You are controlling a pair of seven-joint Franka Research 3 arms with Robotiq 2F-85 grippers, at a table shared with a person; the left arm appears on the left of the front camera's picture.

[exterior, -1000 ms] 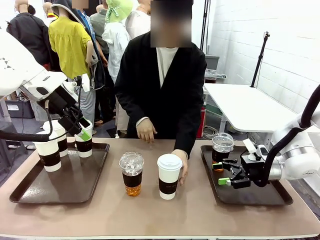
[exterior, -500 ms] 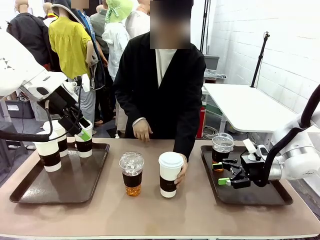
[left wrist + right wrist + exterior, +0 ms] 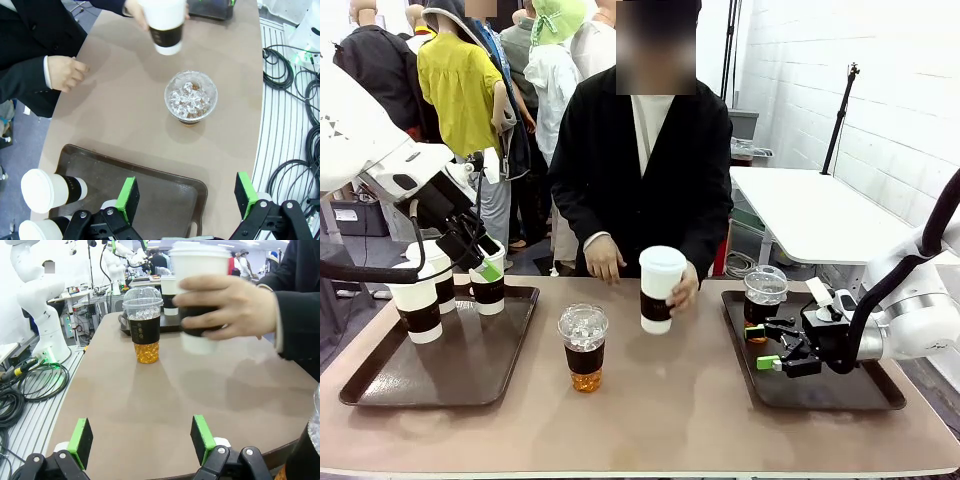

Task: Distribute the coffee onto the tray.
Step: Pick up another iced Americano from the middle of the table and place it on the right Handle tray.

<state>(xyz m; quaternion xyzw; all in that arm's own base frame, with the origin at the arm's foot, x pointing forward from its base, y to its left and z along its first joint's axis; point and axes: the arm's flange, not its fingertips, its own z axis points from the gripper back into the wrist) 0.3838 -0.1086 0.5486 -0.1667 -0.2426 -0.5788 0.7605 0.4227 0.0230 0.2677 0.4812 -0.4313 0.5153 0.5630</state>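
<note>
A person's hand (image 3: 684, 292) holds a white paper cup with a brown sleeve (image 3: 660, 288) lifted above the table's middle; it also shows as the cup (image 3: 196, 295) and cup (image 3: 165, 25). One iced coffee (image 3: 584, 348) stands on the table, seen too as the iced cup (image 3: 191, 97) and iced cup (image 3: 142, 322). Three paper cups (image 3: 420, 305) stand on the left tray (image 3: 450, 385). My left gripper (image 3: 480, 262) hangs open above them, fingers wide (image 3: 187, 197). A second iced coffee (image 3: 764, 297) stands on the right tray (image 3: 830, 395), with my right gripper (image 3: 762, 349) open just beside it (image 3: 141, 437).
The person stands at the far side with the other hand (image 3: 605, 262) resting at the table edge. Cables (image 3: 295, 115) lie on the floor beside the table. A white side table (image 3: 810, 215) stands behind the right tray.
The person has picked the paper cup up off the table and raised it, shifting it slightly toward themselves. Neither arm has moved.
</note>
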